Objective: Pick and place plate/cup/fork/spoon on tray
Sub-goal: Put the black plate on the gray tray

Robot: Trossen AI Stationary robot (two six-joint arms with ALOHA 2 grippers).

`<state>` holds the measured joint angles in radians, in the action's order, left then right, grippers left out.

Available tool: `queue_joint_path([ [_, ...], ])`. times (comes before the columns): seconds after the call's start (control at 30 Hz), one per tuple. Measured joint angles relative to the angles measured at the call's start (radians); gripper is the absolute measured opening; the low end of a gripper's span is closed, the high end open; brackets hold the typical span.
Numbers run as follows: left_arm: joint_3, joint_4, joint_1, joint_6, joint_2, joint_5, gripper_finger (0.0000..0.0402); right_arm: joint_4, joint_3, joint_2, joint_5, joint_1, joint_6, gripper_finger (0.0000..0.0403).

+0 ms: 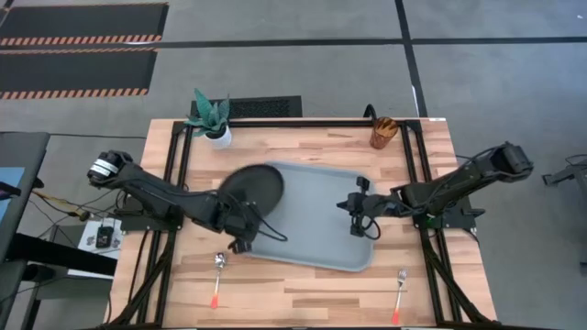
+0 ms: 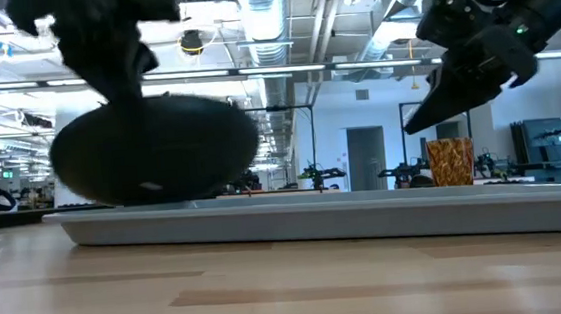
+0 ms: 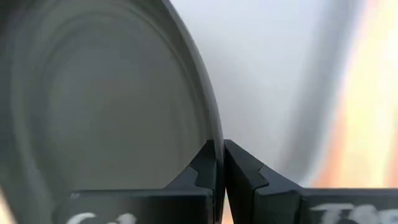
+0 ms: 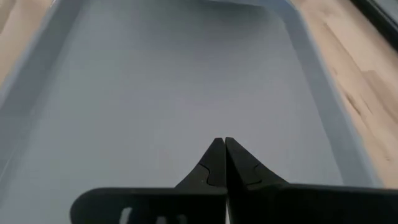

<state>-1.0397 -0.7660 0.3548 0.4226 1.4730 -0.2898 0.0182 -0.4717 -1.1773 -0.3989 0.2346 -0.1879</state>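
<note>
The black plate (image 1: pixel 254 188) hangs tilted over the left end of the pale grey-blue tray (image 1: pixel 321 229), with my left gripper (image 1: pixel 242 216) shut on its rim. In the low view the plate (image 2: pixel 154 147) shows as a dark oval just above the tray (image 2: pixel 365 215). My right gripper (image 1: pixel 354 207) hovers shut over the tray's right half, holding nothing. The amber cup (image 1: pixel 382 133) stands at the table's far right. The spoon (image 1: pixel 218 275) and the fork (image 1: pixel 400 291) lie flat near the front edge. My left gripper pinches the plate's rim (image 3: pixel 214 134) between its two fingers, on the edge nearest the table's front. The fingers come steeply from above, slanting in from the left. The plate is tilted; whether its low edge touches the tray cannot be told.
A white pot with a green plant (image 1: pixel 213 119) stands at the far left corner. Bare wood lies in front of the tray between the spoon and the fork. A black frame runs along the table's left and right sides.
</note>
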Motion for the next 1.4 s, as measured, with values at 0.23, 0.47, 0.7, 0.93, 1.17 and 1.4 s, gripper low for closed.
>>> queue_joint_path([
  [0.23, -0.017, 0.297, 0.001, -0.117, 0.071, 0.078, 0.0002, -0.09, 0.0, 0.093, -0.099, 0.065, -0.043, 0.0005],
  [0.47, -0.121, 0.357, -0.029, -0.234, 0.225, 0.071, 0.0002, -0.127, 0.0, 0.165, -0.151, 0.101, -0.051, 0.0005],
  [0.7, -0.211, 0.377, -0.042, -0.3, 0.347, 0.068, 0.0002, -0.13, 0.0, 0.184, -0.157, 0.112, -0.051, 0.0005],
  [0.93, -0.23, 0.415, -0.066, -0.326, 0.424, 0.062, 0.0002, -0.138, 0.0, 0.183, -0.157, 0.112, -0.051, 0.0005],
  [1.17, -0.23, 0.466, -0.1, -0.348, 0.428, 0.069, 0.0002, -0.14, 0.0, 0.183, -0.157, 0.112, -0.051, 0.0005],
  [1.4, -0.23, 0.499, -0.114, -0.354, 0.428, 0.112, 0.0002, -0.141, 0.0, 0.183, -0.157, 0.112, -0.05, 0.0005],
])
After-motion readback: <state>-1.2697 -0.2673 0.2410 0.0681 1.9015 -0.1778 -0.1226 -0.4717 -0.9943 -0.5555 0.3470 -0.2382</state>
